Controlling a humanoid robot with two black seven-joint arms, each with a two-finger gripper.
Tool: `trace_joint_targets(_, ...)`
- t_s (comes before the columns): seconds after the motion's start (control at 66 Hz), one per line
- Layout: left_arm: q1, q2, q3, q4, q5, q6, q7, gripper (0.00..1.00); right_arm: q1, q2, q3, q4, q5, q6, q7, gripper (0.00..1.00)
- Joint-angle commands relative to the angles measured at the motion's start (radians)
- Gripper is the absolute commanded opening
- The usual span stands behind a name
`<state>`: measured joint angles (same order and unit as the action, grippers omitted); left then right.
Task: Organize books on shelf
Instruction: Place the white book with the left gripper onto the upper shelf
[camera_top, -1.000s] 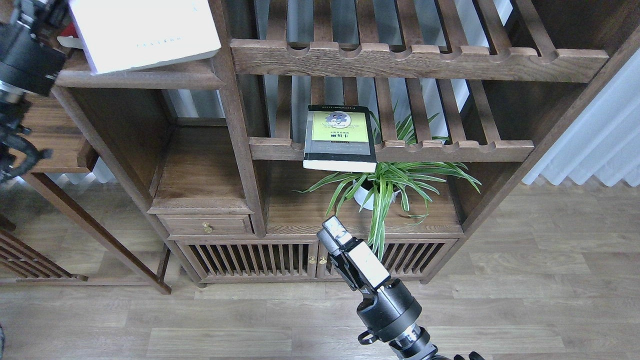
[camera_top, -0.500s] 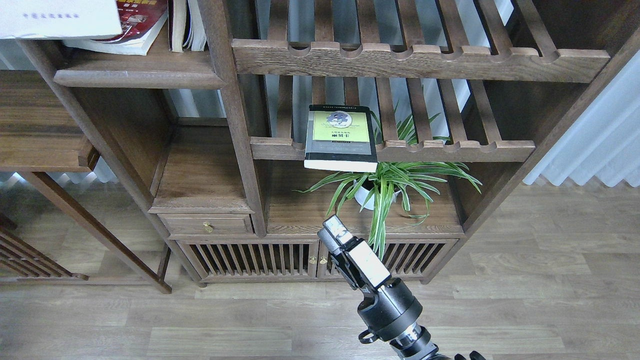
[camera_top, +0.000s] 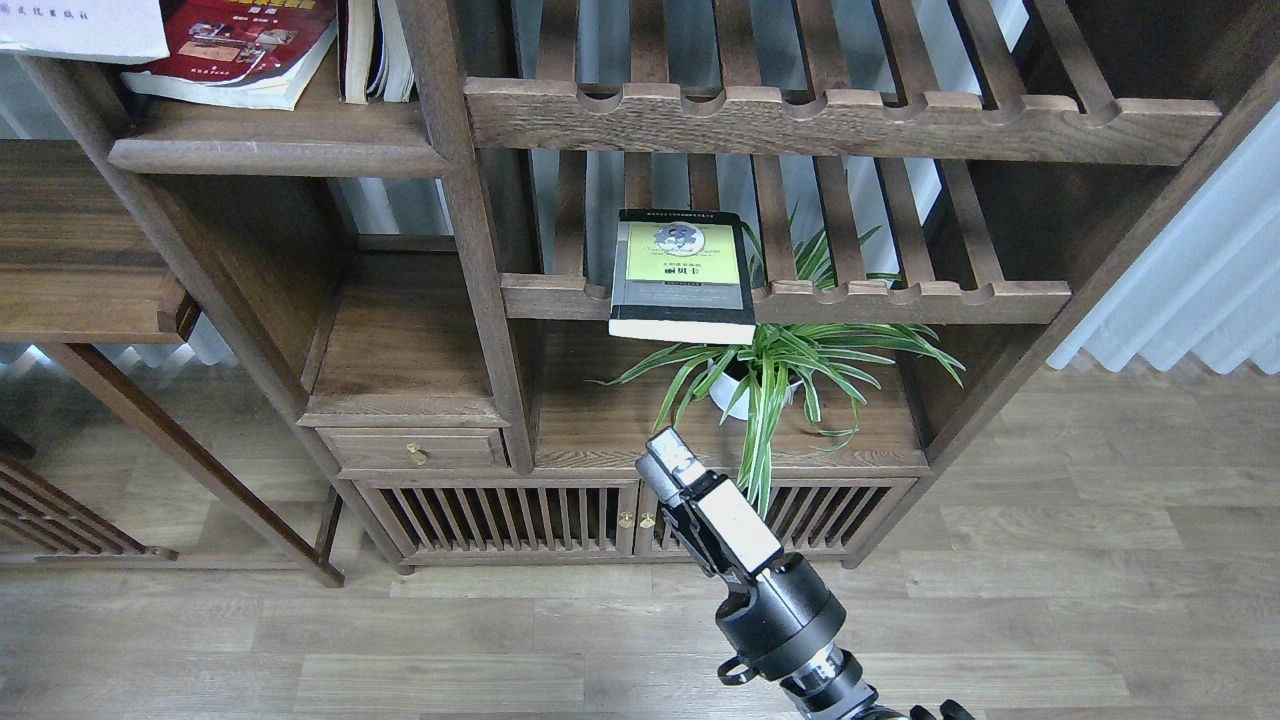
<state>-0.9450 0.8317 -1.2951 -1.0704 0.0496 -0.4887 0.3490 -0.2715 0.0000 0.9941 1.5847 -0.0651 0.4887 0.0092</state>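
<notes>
The red book (camera_top: 235, 40) lies on the shelf (camera_top: 270, 150), the white book is held in the left pincer, the black-grey book (camera_top: 682, 275) remains on the slatted rack (camera_top: 900, 298), right pincer (camera_top: 665, 462) empty (opening unclear).

The white book (camera_top: 80, 25) and red book (camera_top: 240, 45) are cut off by the top edge; the plant's pot (camera_top: 735, 392) hides behind leaves.

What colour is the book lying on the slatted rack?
Black-grey book with a yellow-green panel, seen best in the head view.
</notes>
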Motion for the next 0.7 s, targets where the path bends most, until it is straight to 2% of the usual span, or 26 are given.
trace_joint_targets(0.0, -0.11, -0.019, 0.075, 0.075, 0.021, 0.0, 0.018, 0.02, 0.0, 0.0, 0.0, 0.001, 0.001, 0.0, 0.0, 0.87)
trace_joint_targets(0.136, -0.207, -0.075, 0.148, 0.159, 0.026, 0.0, 0.028, 0.02, 0.0, 0.0, 0.001, 0.003, -0.001, 0.0, 0.0, 0.87)
trace_joint_targets(0.152, -0.253, -0.103, 0.178, 0.205, 0.033, 0.0, 0.028, 0.02, 0.0, 0.0, 0.001, 0.004, -0.001, 0.0, 0.0, 0.87)
trace_joint_targets(0.303, -0.34, -0.181, 0.224, 0.308, 0.067, 0.0, 0.028, 0.02, 0.0, 0.0, 0.0, 0.005, -0.001, 0.0, 0.0, 0.87)
trace_joint_targets(0.515, -0.408, -0.252, 0.261, 0.451, 0.07, 0.0, 0.03, 0.03, 0.0, 0.0, 0.001, 0.005, -0.001, 0.0, 0.0, 0.87)
trace_joint_targets(0.682, -0.414, -0.339, 0.274, 0.572, 0.07, 0.0, 0.028, 0.04, 0.011, 0.0, 0.008, 0.003, -0.007, 0.0, 0.008, 0.86)
